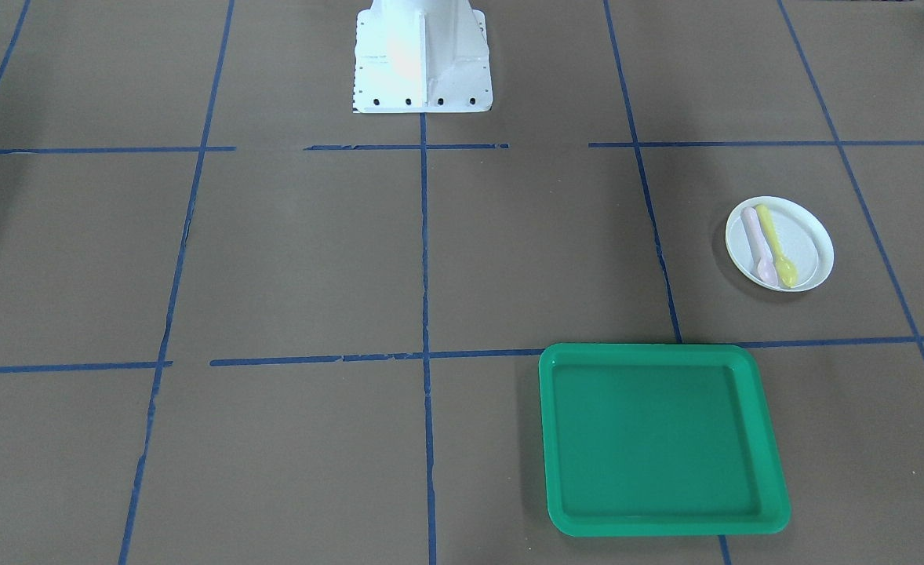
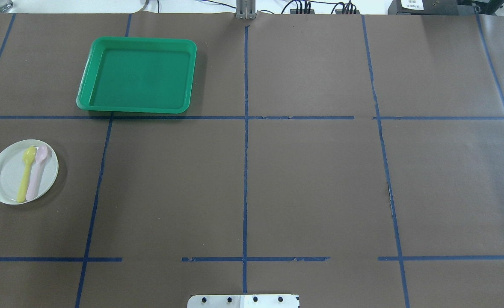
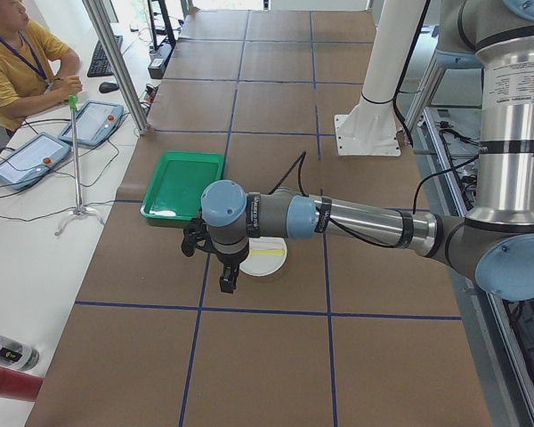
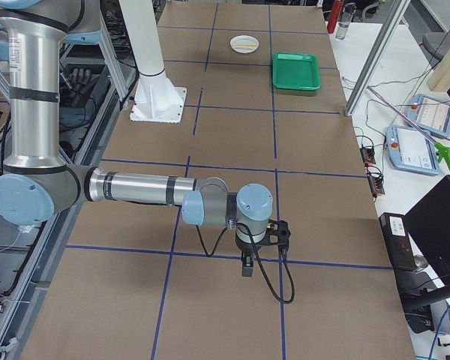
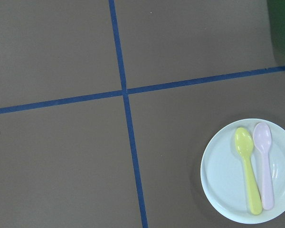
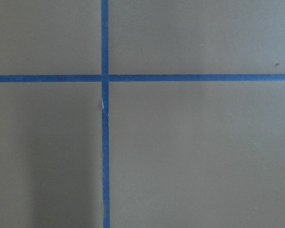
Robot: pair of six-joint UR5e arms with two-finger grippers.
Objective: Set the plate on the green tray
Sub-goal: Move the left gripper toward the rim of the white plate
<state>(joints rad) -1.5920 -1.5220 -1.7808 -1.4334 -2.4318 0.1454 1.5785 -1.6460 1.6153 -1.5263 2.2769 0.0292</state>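
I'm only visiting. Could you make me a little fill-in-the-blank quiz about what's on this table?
The white plate carries ___ spoons. Beside the yellow spoon lies a ___ one. The large tray is coloured ___.
Missing words: two; pink; green.

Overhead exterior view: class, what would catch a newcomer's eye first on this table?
The large rectangular green plastic tray stands out most, empty, at the far left of the brown table. Nearer the robot, by the left edge, sits a round white plate, apart from the tray, with a yellow plastic spoon and a pink plastic spoon lying side by side on it.
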